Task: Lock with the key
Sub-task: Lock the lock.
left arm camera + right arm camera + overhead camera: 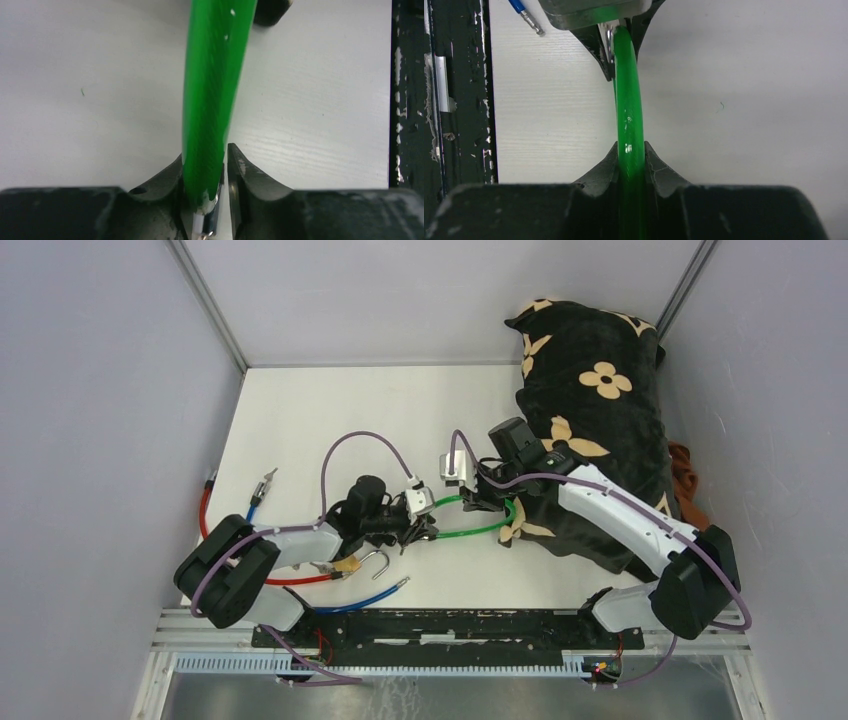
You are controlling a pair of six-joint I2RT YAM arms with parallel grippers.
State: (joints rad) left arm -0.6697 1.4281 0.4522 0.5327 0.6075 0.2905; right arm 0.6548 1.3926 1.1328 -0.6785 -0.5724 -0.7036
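Jaws nose-to-nose around green cable [630, 120]

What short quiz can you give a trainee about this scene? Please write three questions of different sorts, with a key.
1. True or false: the right gripper is closed on the green cable.
2. Multiple choice: what lies at the far right of the table?
A) a black cushion with beige flowers
B) a red bucket
C) a stack of plates
3. Fill the gap: the cable's end, which sits between the fingers of the left gripper, carries a small ___ tip.

Key: 1 true; 2 A; 3 metal.
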